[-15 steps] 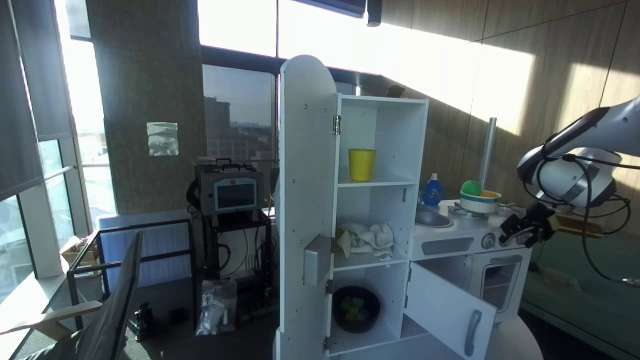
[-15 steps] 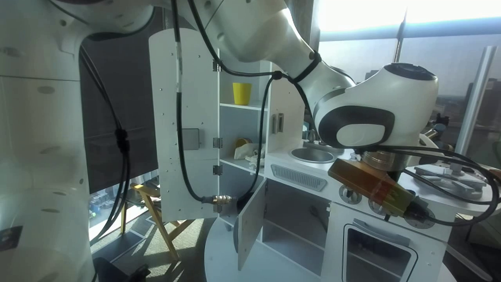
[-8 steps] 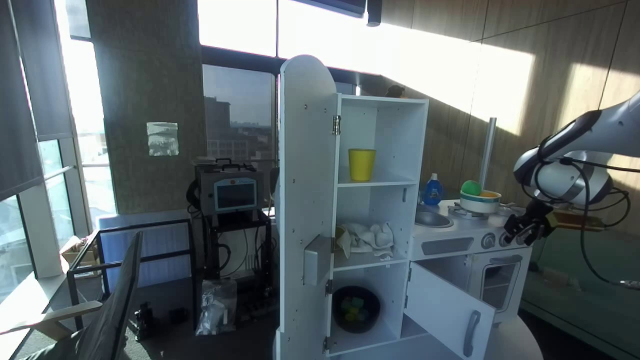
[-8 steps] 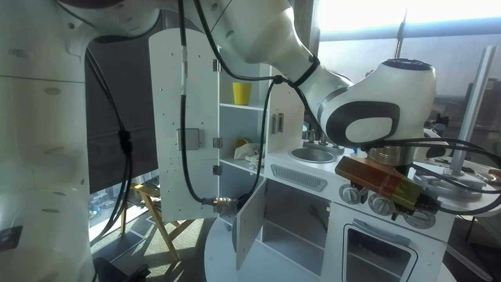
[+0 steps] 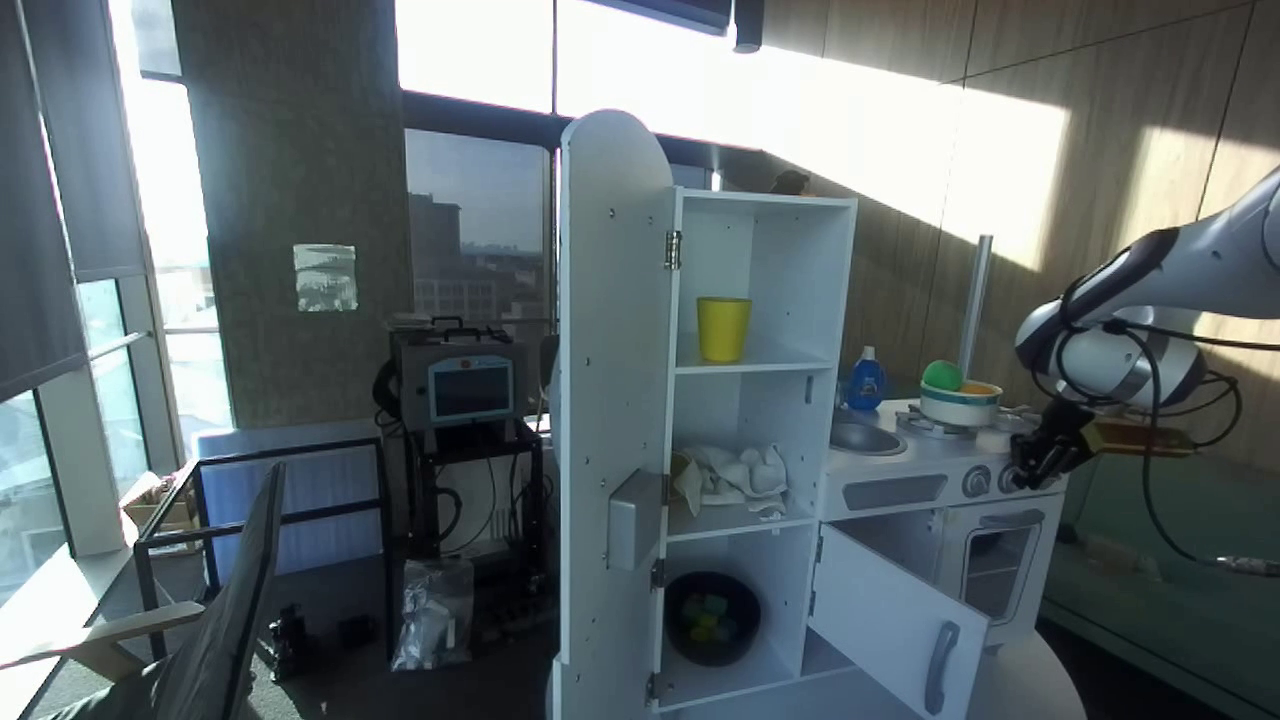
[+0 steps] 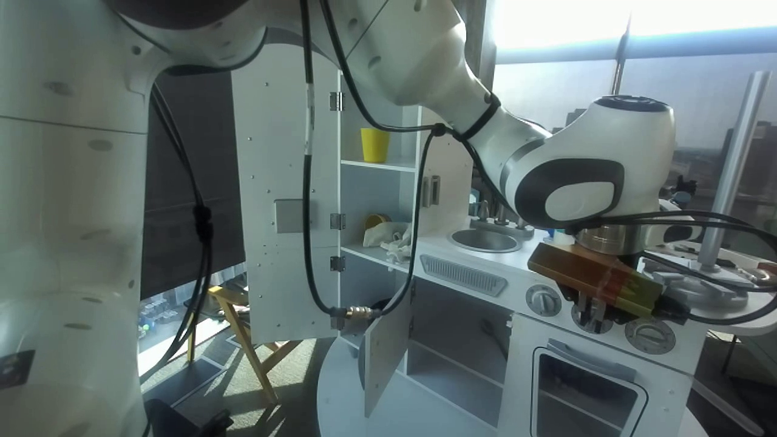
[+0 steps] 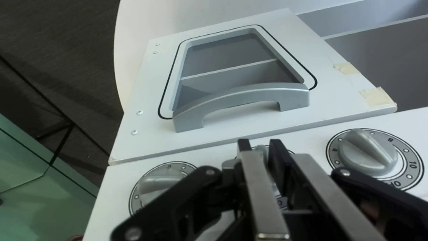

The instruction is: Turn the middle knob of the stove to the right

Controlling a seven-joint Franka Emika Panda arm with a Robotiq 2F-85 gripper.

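Note:
The stove [image 6: 519,358] is a low white toy unit with a front strip of grey dial knobs. In the wrist view the middle knob [image 7: 262,149] shows only its ridge and a sliver of dial; the fingers cover the rest. My gripper [image 7: 260,145] stands over it, its two fingers shut on that ridge, one on each side. In both exterior views the gripper [image 6: 590,321] is at the strip's centre. A side knob [image 7: 157,182] is partly behind a finger linkage, and another knob [image 7: 364,155] shows its numbers.
An oven door handle [image 7: 240,97] sticks out just past the knob strip. A low cabinet door [image 6: 385,358] stands swung out. A sink [image 6: 484,240], a pot [image 5: 960,408] and a vertical pole [image 6: 731,176] are on the countertop.
The arm has moved across the strip to the middle knob, away from the sink side in an exterior view. The fingers have come together around the ridge. The low cabinet door has swung slightly.

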